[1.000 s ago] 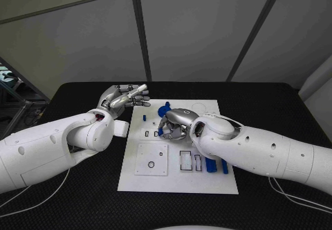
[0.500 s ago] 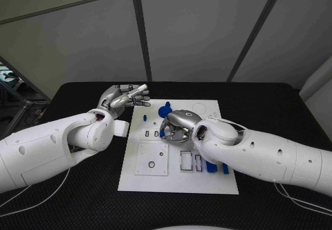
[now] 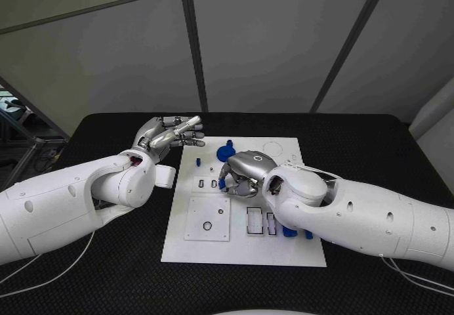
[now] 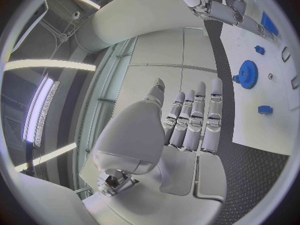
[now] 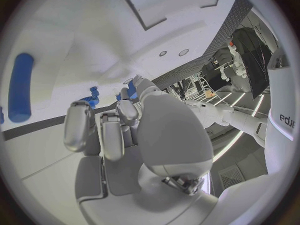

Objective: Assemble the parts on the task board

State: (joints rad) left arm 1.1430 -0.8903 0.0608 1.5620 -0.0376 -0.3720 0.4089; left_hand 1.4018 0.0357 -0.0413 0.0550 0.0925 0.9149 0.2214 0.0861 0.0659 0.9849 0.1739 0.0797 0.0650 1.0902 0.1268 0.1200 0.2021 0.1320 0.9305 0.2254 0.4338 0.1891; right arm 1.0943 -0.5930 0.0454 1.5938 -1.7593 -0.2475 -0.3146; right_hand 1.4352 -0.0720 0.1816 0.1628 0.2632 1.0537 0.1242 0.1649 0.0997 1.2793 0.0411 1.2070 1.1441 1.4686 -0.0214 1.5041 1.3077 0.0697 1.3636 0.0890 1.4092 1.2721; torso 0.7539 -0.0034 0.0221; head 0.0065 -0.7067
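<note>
Black woven matting covers the table [image 3: 369, 141] under the flat white task board [image 3: 284, 252]. Right silver hand [image 3: 244, 172] pinches a small blue part [image 3: 220, 184]; left silver hand [image 3: 172, 134], fingers straight together, holds nothing beside a toothed blue gear [image 3: 224, 152].

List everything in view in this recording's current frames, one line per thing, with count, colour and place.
task board: one, white, middle of the black table, with recessed slots and a square inset plate.
table: one, black, under the board.
gear: one, blue, far end of the board, just beyond the right hand.
small peg: one, blue, far left part of the board.
bars: at least two, blue, near right part of the board, partly hidden by the right arm.
left hand: one, silver, raised over the table off the board's far left corner, holding nothing, fingers extended.
right hand: one, silver, low over the board's middle, fingers curled; it holds a small blue part.
</note>
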